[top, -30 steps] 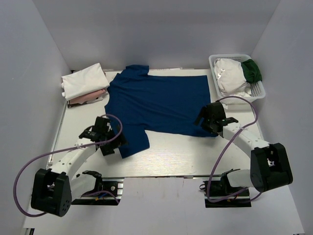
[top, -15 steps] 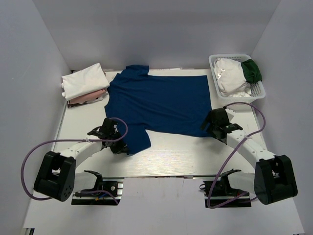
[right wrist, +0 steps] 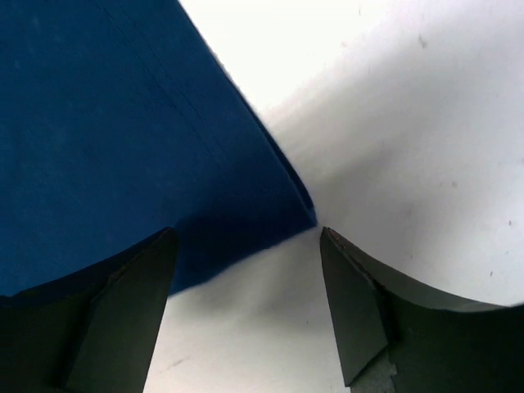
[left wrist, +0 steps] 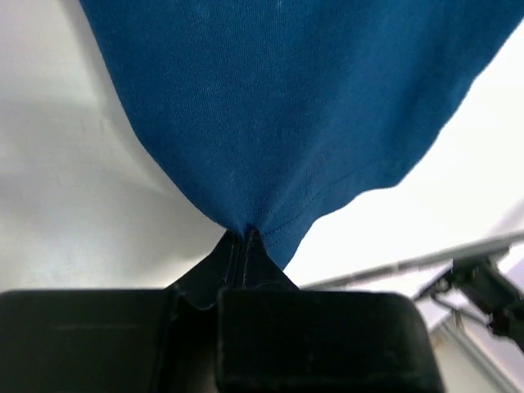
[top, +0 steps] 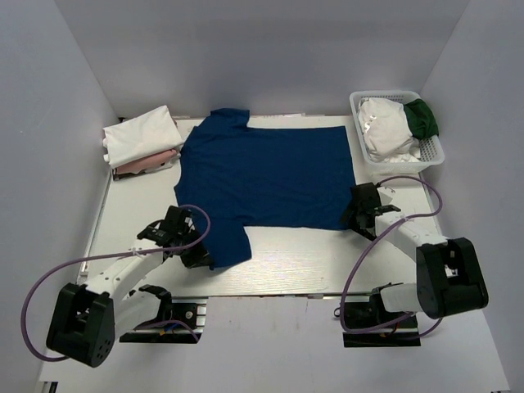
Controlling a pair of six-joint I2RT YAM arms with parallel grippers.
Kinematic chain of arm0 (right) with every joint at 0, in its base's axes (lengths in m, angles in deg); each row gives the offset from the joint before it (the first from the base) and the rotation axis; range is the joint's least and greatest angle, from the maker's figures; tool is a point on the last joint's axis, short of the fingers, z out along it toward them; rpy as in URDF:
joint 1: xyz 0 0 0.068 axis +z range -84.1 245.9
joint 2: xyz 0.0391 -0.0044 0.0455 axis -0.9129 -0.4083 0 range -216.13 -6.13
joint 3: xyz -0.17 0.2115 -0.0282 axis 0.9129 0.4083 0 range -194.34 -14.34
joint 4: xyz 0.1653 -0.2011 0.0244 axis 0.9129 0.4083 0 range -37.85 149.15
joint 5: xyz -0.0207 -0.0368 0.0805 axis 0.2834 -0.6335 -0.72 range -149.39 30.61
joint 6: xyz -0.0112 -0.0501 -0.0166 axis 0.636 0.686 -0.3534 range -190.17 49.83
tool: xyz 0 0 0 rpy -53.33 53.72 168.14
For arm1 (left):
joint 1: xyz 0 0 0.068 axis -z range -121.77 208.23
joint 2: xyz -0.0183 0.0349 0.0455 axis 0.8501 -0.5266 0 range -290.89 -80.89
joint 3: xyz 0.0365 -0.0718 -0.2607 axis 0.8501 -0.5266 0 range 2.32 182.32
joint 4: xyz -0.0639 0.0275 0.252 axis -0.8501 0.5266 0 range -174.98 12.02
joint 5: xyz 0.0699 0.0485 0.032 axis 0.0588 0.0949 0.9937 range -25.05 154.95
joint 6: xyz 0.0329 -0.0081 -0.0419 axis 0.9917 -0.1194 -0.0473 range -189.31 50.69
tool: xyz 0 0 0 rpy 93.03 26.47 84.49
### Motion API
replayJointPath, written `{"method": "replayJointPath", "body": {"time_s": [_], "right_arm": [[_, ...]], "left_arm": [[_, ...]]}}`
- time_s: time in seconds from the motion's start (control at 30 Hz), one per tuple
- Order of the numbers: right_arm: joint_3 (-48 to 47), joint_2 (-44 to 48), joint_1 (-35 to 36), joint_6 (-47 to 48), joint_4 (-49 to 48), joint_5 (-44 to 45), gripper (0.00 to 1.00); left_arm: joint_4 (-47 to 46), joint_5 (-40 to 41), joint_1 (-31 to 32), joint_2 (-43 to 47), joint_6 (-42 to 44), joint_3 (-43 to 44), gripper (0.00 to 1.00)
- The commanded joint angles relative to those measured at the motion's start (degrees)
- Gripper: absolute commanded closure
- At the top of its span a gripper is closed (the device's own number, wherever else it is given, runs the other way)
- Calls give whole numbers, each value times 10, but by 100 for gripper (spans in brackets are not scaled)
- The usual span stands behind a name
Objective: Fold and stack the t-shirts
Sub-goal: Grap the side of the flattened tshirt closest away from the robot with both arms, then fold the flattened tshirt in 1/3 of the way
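Left gripper on blue t-shirt edge

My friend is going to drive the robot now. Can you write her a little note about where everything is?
Left gripper: shut on the blue t-shirt's near sleeve.
Right gripper: open, jaws astride that shirt's near hem corner, not gripping yet.
Done: a folded white shirt lies stacked on a pink shirt at far left.
Left: fold the blue one, spread flat; then the crumpled white shirt and green shirt in the basket.
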Motion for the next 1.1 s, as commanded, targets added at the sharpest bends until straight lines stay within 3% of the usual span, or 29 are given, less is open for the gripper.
{"method": "replayJointPath", "body": {"time_s": [0.0, 0.1, 0.13, 0.2, 0.23, 0.33, 0.47, 0.7, 1.07], "right_arm": [[-13, -35, -5, -14, -7, -8, 26], [2, -25, -5, -22, -13, -22, 56], [16, -14, -5, -24, -15, -19, 71], [31, 3, -8, -28, -25, -3, 86], [37, 6, -8, -28, -26, 2, 100], [34, 13, -7, -8, -24, 7, 100], [-3, 12, -2, 20, -9, 0, 100], [-74, -20, -2, 54, 8, -48, 100], [-273, -126, -5, 72, 51, -38, 100]], "left_arm": [[64, -59, 8, 34, 5, -4, 100], [102, -75, 8, 56, 5, 2, 100], [116, -67, 8, 56, 5, 7, 100], [132, -67, 8, 68, 5, 7, 100], [137, -74, 8, 69, 5, 7, 100], [131, -74, 8, 74, 11, 20, 100], [38, -87, 8, 67, 27, 62, 100], [-73, -93, -1, -27, 63, 176, 100], [-68, 67, -34, -228, 73, 423, 100]]}}
